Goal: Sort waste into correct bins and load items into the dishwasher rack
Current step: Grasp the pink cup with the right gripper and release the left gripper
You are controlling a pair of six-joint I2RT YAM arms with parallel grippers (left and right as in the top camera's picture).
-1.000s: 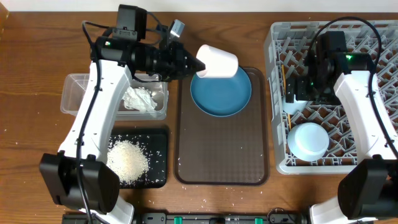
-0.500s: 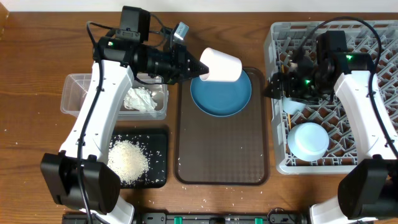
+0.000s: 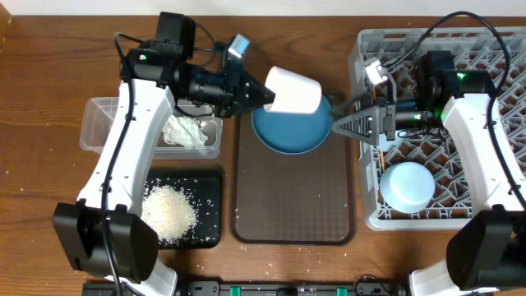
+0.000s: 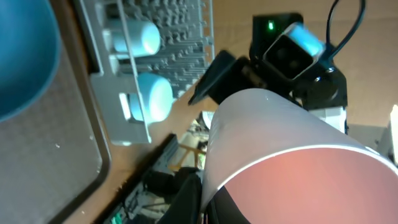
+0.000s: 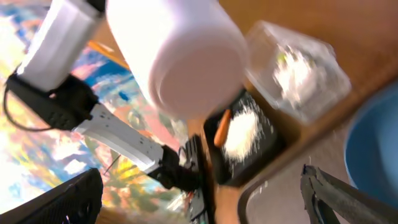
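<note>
The left claw [image 3: 268,93] is clamped on the open end of the pale pink cup [image 3: 294,90], a smooth cylinder held on its side over the far edge of the round, glossy blue plate [image 3: 289,133]. The plate lies on the brown textured tray [image 3: 296,205]. The right claw [image 3: 335,123] is spread wide and empty, and points at the cup's closed end from beside the grey lattice rack [image 3: 493,49]. Crumpled paper [image 3: 186,131] lies in the clear tub [image 3: 103,123], and grainy rice [image 3: 168,212] lies heaped in the black tray [image 3: 210,205].
</note>
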